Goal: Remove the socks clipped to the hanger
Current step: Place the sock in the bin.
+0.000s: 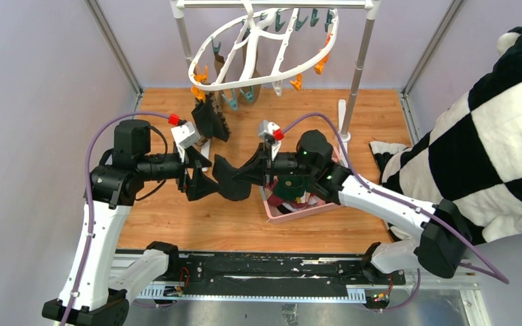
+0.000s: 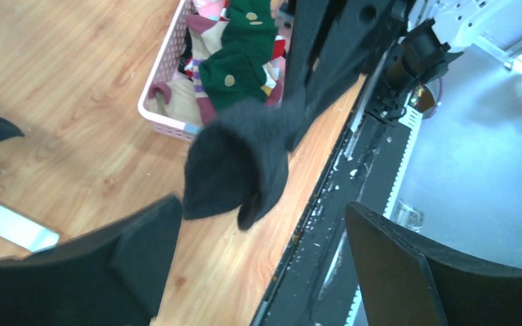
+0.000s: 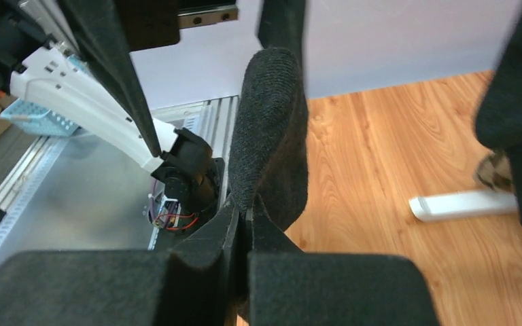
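The white oval hanger (image 1: pixel 266 53) hangs from the rack at the back, with orange and teal clips. A black sock (image 1: pixel 211 119) and a brown sock (image 1: pixel 249 68) still hang from it; the black one shows at the right edge of the right wrist view (image 3: pixel 516 102). My right gripper (image 1: pixel 250 175) (image 3: pixel 247 219) is shut on another black sock (image 1: pixel 231 182) (image 3: pixel 272 136) and holds it above the floor. My left gripper (image 1: pixel 205 175) (image 2: pixel 265 272) is open and empty, its jaws wide apart just short of that sock (image 2: pixel 234 163).
A pink slotted basket (image 1: pixel 280 216) (image 2: pixel 163 112) with several socks sits under my right arm. The grey rack pole (image 1: pixel 359 64) and its white foot (image 3: pixel 462 204) stand behind. A large black-and-white checked plush cloth (image 1: pixel 489 136) lies at the right.
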`<state>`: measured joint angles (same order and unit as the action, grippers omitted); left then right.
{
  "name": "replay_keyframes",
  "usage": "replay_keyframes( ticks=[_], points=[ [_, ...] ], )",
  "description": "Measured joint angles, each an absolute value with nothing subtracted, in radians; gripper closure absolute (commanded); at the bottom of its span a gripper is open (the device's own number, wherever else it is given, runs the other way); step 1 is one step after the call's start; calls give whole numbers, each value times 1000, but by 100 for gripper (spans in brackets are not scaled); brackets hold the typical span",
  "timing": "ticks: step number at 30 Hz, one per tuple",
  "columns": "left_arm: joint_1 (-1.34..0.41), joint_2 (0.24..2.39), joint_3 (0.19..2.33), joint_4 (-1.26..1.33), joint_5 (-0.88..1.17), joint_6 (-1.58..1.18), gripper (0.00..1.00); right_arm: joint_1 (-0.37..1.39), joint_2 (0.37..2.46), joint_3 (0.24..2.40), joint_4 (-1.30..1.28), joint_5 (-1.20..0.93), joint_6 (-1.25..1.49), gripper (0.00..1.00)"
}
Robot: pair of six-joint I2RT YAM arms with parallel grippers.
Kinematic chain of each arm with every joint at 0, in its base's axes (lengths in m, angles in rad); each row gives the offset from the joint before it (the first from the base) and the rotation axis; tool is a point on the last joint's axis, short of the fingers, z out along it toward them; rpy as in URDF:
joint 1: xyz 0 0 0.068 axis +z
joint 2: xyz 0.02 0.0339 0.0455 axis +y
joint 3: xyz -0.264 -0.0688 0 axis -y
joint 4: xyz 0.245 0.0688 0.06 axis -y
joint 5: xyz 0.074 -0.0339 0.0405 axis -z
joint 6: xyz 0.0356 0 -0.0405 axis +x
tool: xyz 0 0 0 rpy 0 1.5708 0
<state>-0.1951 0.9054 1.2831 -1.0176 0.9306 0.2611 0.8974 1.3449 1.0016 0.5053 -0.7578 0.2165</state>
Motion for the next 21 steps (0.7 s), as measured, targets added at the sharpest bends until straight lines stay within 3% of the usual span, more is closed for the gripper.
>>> replay_keyframes(
  ticks=[10, 15, 21],
  points=[
    [-198, 923, 1283, -1019, 688, 254, 0, 620, 1190, 819, 276, -662, 394, 100],
    [-163, 924, 1256, -1018, 640, 258, 0, 505, 1112, 707, -3, -405, 400, 99],
    [-64, 964, 1232, -1019, 645, 257, 0, 484, 1094, 648, -192, -52, 397, 52]
  ],
)
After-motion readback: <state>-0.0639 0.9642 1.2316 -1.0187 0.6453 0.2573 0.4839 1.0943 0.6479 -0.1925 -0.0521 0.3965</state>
